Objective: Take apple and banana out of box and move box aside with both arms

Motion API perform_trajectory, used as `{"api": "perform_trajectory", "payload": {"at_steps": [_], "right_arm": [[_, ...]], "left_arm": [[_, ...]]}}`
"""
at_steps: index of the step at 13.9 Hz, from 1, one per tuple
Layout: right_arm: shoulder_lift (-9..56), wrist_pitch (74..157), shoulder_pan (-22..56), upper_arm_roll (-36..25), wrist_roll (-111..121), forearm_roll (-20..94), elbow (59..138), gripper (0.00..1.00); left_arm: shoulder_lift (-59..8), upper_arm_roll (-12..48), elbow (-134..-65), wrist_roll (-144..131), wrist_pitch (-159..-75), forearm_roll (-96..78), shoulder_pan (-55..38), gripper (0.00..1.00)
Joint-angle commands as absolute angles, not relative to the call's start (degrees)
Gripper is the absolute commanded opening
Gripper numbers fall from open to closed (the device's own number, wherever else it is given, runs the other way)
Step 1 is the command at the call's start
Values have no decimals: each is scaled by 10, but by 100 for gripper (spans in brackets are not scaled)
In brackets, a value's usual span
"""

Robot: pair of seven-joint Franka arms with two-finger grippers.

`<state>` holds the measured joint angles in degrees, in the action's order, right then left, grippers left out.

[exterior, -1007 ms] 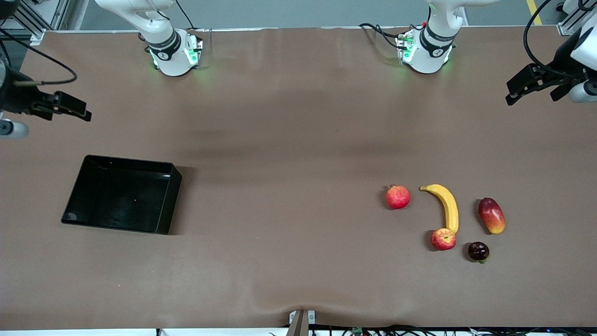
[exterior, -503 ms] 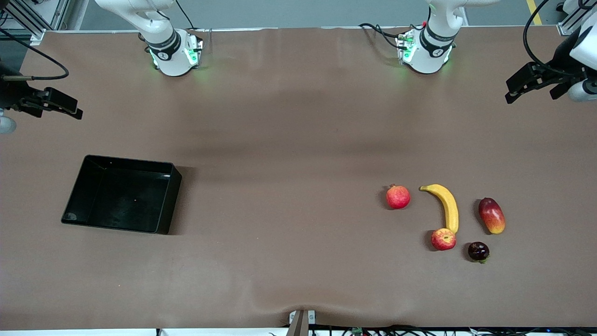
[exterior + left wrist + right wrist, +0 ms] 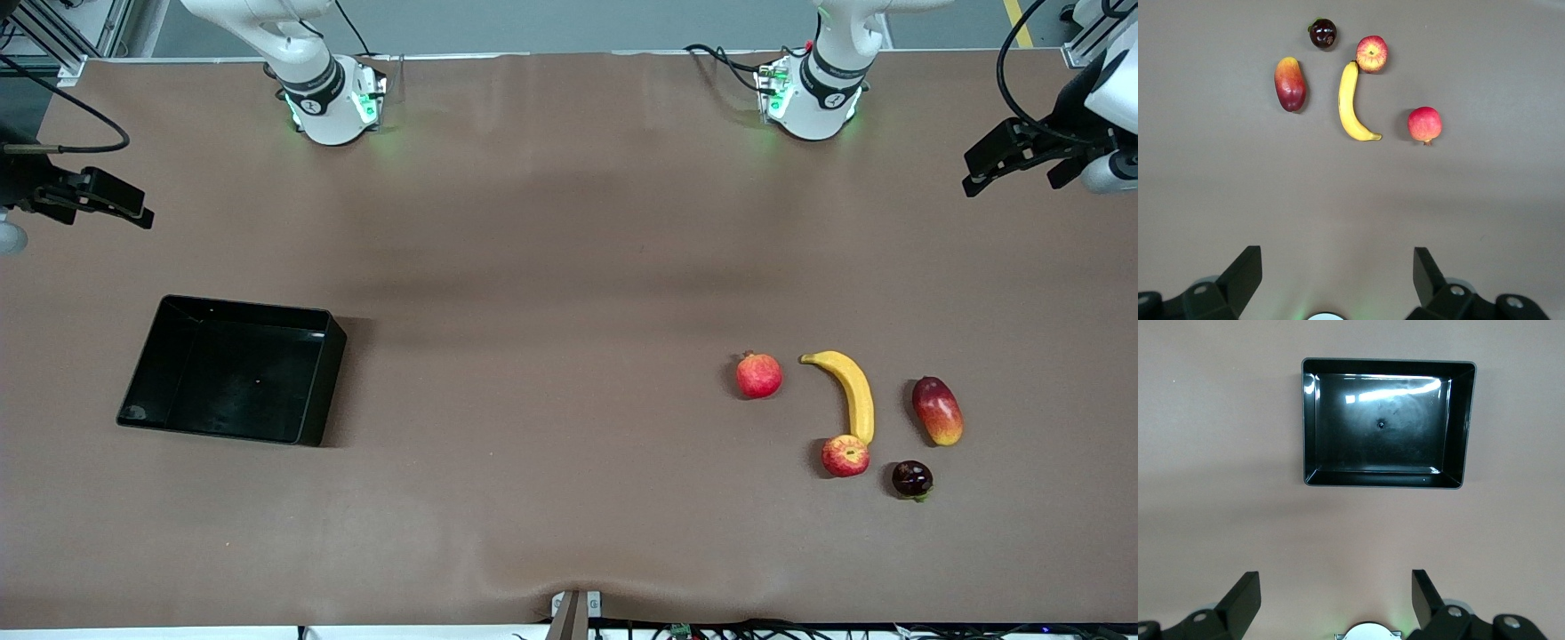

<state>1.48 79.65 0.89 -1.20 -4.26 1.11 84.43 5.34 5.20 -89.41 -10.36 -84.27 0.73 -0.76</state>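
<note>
Left gripper (image 3: 978, 182) hangs high over the table edge at the left arm's end, jaws spread wide and holding nothing; its fingers (image 3: 1245, 270) frame bare cloth in the left wrist view. Right gripper (image 3: 133, 206) sits the same way over the table edge at the right arm's end, jaws apart, empty (both arms look parked, waiting). Out from there: the box (image 3: 233, 369) lies flat on the table (image 3: 551, 267) toward the right arm's end, and the right wrist view shows the box's floor glossy and bare, nothing in it. The fruit is well apart from it, toward the left arm's end: the banana (image 3: 852, 391) lies on the cloth with the apple (image 3: 845, 455) touching its nearer tip. A pomegranate (image 3: 758, 374) and a mango (image 3: 937, 410) flank the banana, and a dark plum (image 3: 912, 478) sits just beside the apple. My read: both fruits are out, the box looks already moved aside, so little or nothing is left.
</note>
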Motion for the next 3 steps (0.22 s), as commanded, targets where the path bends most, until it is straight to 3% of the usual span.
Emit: {"api": "perform_trajectory", "payload": {"at_steps": [1,3], "right_arm": [[7,794,11,-12,-46,3,847,100],[8,796,11,-12,-45,3,846,100]], "left_arm": [[48,48,-886,-99,-839,1,-10,100],[47,47,-884,-98,-839,2,-8,100]]}}
